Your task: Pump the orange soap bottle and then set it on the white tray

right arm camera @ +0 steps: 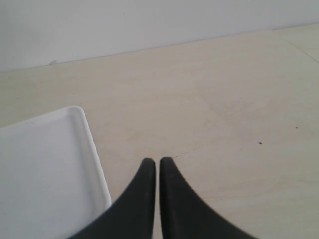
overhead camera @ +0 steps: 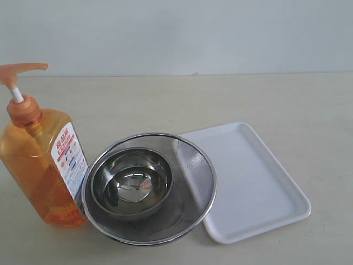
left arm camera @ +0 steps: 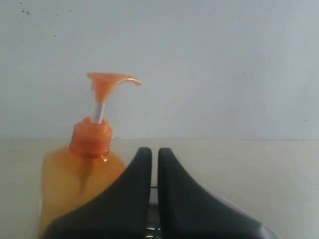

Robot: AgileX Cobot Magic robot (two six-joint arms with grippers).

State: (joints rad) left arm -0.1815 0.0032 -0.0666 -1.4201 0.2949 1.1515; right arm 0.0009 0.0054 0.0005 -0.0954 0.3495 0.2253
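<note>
Exterior view showed the orange soap bottle (overhead camera: 41,165) upright left of the steel strainer (overhead camera: 196,165), pump stem raised, not yet on the white tray (overhead camera: 259,187); left gripper (left arm camera: 154,155) and right gripper (right arm camera: 157,164) both clenched empty, so nothing looked done.

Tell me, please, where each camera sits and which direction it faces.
Exterior: off the arms, raised, looking down at the table with bottle, strainer holding a bowl, and tray; no robot part shows.
Left wrist: on the left arm, facing level past the shut left gripper to the bottle.
Right wrist: on the right arm, tilted down over the shut right gripper to a tray corner.
Shared: exterior and left wrist show the bottle; exterior and right wrist the tray.
</note>
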